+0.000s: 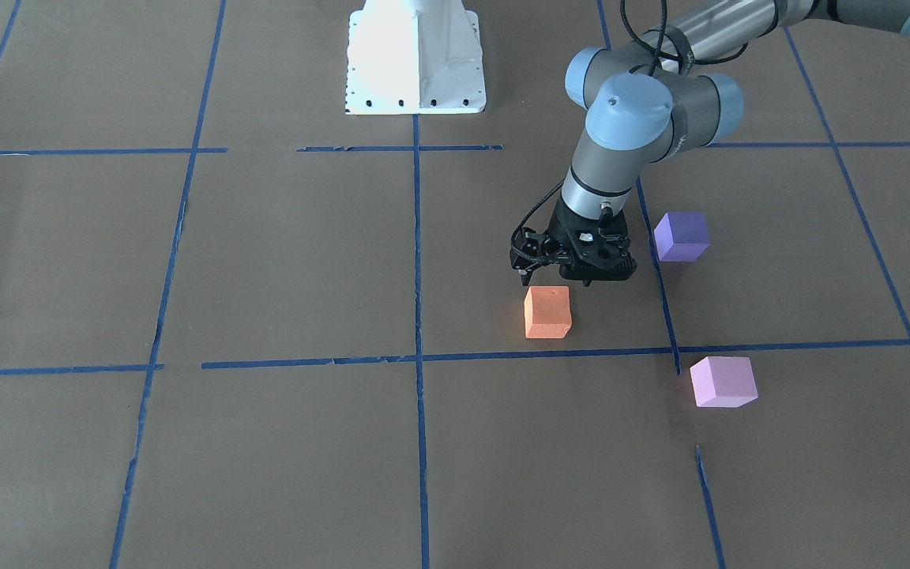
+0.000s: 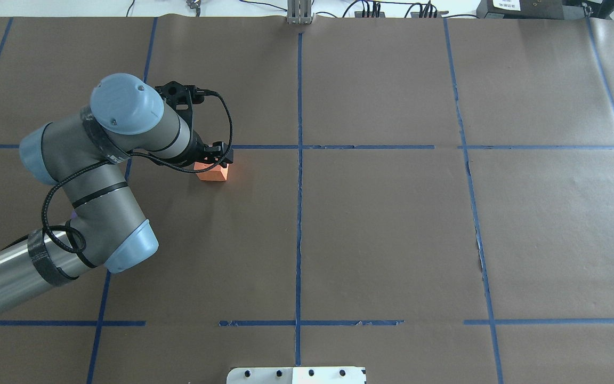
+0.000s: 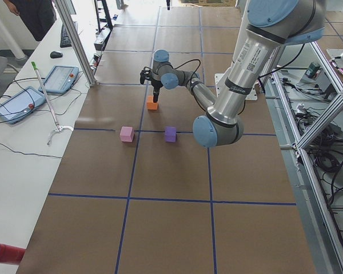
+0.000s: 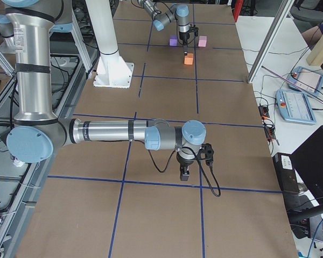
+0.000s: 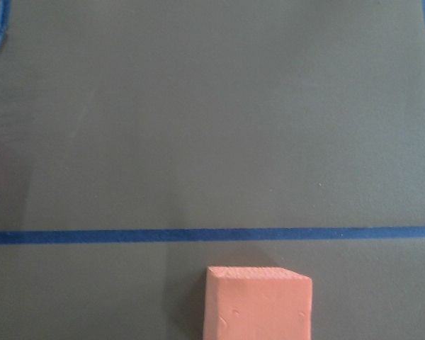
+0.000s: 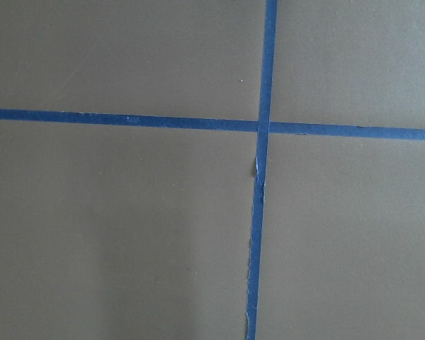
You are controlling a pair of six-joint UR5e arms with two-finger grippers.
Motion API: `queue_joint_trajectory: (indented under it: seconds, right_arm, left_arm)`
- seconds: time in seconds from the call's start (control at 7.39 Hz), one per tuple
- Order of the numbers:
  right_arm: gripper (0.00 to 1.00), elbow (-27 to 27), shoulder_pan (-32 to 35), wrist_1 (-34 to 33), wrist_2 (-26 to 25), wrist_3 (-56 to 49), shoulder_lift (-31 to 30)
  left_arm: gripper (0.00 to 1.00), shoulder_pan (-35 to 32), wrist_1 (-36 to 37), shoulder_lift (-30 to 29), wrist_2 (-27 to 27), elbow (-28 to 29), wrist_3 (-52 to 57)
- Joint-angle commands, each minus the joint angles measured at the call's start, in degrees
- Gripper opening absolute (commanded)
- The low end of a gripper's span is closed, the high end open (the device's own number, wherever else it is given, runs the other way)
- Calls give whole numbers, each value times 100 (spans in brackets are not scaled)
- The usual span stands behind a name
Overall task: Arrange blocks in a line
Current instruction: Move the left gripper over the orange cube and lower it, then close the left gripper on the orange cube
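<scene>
While the left gripper (image 1: pixel 581 273) hangs just over the orange block (image 1: pixel 547 312), it stands wide open, but you can't tell how wide the right gripper (image 4: pixel 184 174) stands, and the violet block (image 1: pixel 681 235) and pink block (image 1: pixel 723 382) lie apart nearby.

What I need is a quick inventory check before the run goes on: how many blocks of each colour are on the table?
Orange block: 1
Violet-purple block: 1
Pale pink block: 1
Total: 3
</scene>
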Motion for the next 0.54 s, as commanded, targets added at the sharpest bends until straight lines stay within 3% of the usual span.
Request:
queue_joint_trajectory:
  seconds: [0.0,0.41]
  right_arm:
    - [100,0,0,0,0,0,0]
    - [100,0,0,0,0,0,0]
  left_arm:
    - [100,60,390,-167,70,36,346]
    - [100,16,392,-229,194,247,664]
